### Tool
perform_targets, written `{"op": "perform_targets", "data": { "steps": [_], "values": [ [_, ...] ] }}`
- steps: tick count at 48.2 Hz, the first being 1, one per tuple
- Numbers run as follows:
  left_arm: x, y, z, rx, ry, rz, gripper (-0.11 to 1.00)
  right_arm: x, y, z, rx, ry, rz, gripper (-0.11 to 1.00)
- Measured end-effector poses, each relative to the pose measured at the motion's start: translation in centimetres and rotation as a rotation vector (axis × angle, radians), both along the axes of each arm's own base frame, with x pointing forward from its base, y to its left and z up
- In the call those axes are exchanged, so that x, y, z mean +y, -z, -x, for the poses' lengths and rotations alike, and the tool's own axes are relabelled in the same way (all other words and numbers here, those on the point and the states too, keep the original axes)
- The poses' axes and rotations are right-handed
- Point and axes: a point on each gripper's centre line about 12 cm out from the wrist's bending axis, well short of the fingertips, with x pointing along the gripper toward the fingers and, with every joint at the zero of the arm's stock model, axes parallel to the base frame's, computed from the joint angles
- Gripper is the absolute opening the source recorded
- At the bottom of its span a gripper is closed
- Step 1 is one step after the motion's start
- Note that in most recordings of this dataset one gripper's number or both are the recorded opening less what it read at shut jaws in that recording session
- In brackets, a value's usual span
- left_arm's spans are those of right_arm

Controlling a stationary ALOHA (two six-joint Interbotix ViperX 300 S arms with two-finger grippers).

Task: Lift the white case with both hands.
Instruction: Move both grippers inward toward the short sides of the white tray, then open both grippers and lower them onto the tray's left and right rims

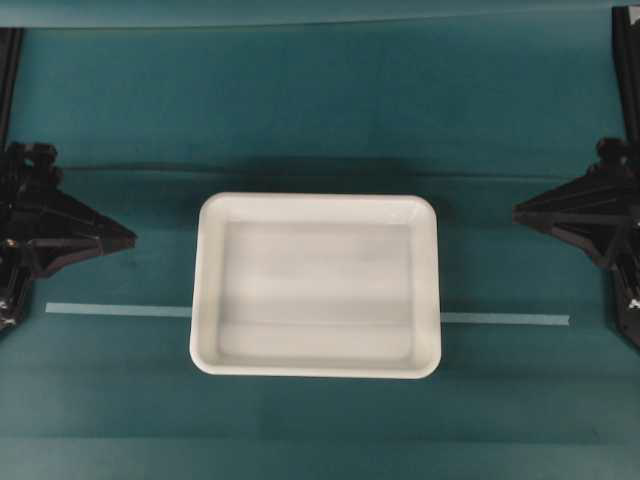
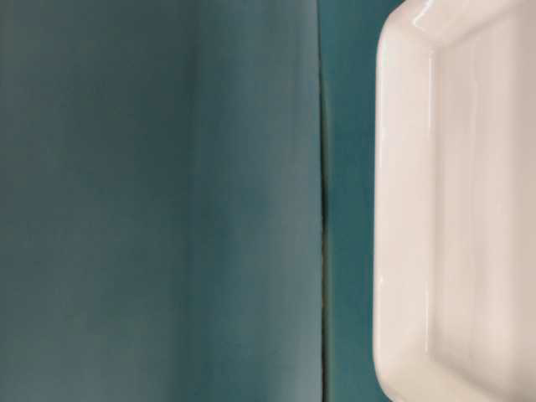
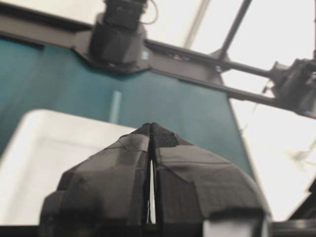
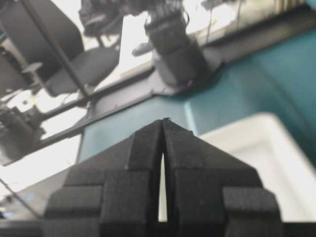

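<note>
- The white case (image 1: 316, 285) lies flat in the middle of the teal table (image 1: 300, 120), open side up and empty, its long sides running left to right in the overhead view.
- The left gripper (image 1: 128, 239) sits well apart from the case's left edge, its tip aimed at it, touching nothing. Its fingers (image 3: 123, 163) are pressed together, holding nothing.
- The right gripper (image 1: 520, 211) is likewise well clear of the case's right edge, pointing toward it, fingers (image 4: 187, 153) closed on nothing.
- A thin pale tape strip (image 1: 118, 310) runs across the table and passes under the case.
</note>
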Motion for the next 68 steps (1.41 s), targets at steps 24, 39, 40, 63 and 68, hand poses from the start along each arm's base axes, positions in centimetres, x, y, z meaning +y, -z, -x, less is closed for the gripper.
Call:
{"op": "perform_targets", "data": {
  "steps": [24, 39, 40, 63, 68],
  "values": [
    [-0.2, 0.8, -0.2, 0.139, -0.042, 0.702, -0.03, -0.3, 2.7, -2.2, 0.161, 0.102, -0.658, 0.0],
    [0.8, 1.7, -0.1, 0.154, -0.106, 0.824, -0.03, -0.9, 4.5, -2.9, 0.197, 0.171, -0.812, 0.0],
    [0.8, 1.9, -0.1, 0.157, -0.107, 0.824, -0.03, -0.9, 4.4, -2.9, 0.192, 0.17, -0.812, 0.01],
    [0.7, 3.1, 0.0, 0.211, -0.129, 0.851, 0.84, -1.0, 4.5, -3.0, 0.182, 0.175, -0.829, 0.94],
    [0.7, 3.4, -0.1, 0.235, -0.14, 0.858, 0.97, -0.9, 4.8, -3.1, 0.2, 0.183, -0.859, 0.94]
  ]
}}
